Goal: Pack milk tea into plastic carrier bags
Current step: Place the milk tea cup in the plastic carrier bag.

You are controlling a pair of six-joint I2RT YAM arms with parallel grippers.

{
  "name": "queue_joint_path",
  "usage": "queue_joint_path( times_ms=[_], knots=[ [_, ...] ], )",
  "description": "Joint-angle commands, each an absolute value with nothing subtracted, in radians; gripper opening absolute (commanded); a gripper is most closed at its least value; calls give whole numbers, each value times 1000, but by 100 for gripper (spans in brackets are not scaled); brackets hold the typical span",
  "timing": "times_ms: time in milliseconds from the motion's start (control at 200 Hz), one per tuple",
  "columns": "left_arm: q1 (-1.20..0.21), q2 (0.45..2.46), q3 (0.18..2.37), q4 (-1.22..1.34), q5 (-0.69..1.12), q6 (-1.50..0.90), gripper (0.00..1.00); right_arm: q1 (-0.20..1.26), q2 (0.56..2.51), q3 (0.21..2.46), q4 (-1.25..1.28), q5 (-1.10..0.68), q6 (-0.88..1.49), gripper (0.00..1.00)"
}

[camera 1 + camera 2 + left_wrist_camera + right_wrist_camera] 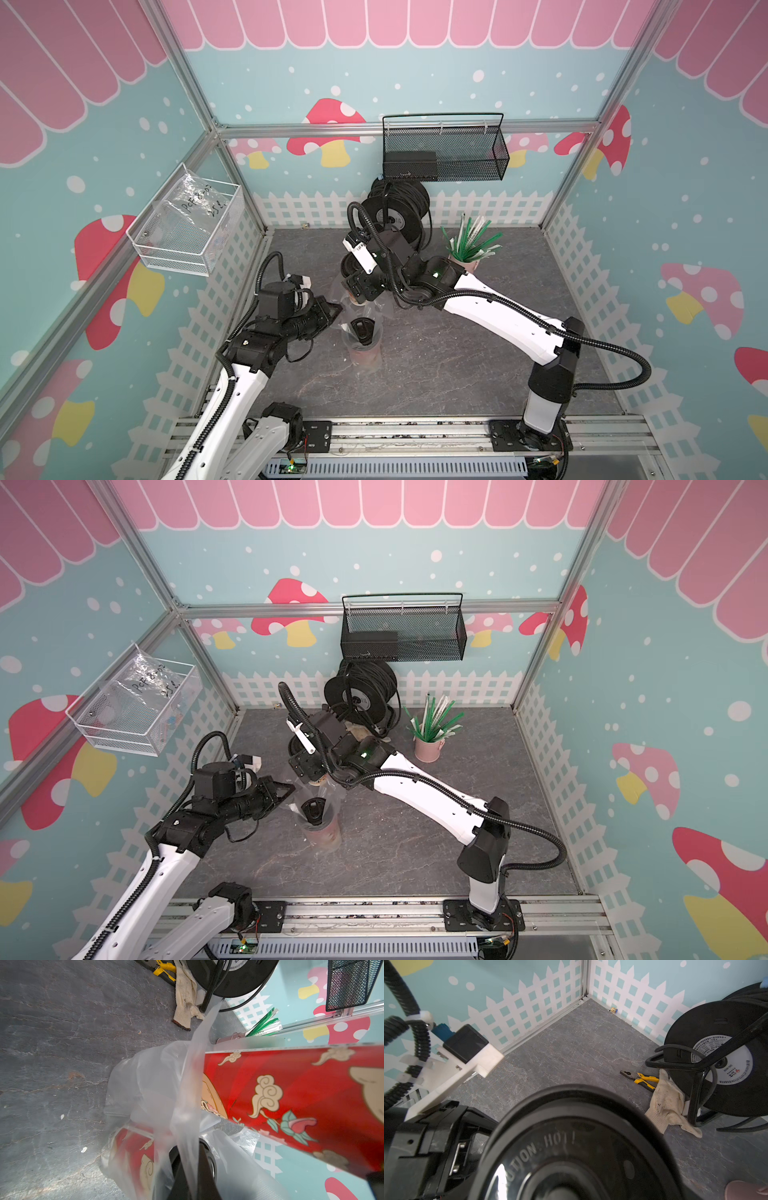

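The clear plastic carrier bag stands open on the grey floor, seen in both top views. One milk tea cup, red with a black lid, stands upright inside it and shows through the film. My left gripper is shut on a handle strip of the bag. My right gripper is shut on a second milk tea cup, held tilted just above the bag, its base at the bag mouth. That cup's black lid fills the right wrist view and hides the fingertips.
A pink cup of green-white straws stands to the right behind the bag. A black cable reel sits at the back wall, with yellow pliers and a cloth glove beside it. A black mesh basket and a white wire basket hang on the walls.
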State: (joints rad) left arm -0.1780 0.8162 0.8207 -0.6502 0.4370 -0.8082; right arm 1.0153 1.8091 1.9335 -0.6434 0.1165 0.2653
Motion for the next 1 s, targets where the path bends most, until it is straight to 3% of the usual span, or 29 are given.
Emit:
queue_joint_path(
  times_ms=[0,420,991],
  knots=[
    [-172,795,830,-652,416,-818,0,1020,1824,1933,-637,131,261,80],
    [-172,789,830,-674,394,-809,0,1019,1798,1926,-637,94,271,81],
    [-173,798,836,-678,405,-788,0,1000,1940,1933,-595,140,289,84]
  ],
)
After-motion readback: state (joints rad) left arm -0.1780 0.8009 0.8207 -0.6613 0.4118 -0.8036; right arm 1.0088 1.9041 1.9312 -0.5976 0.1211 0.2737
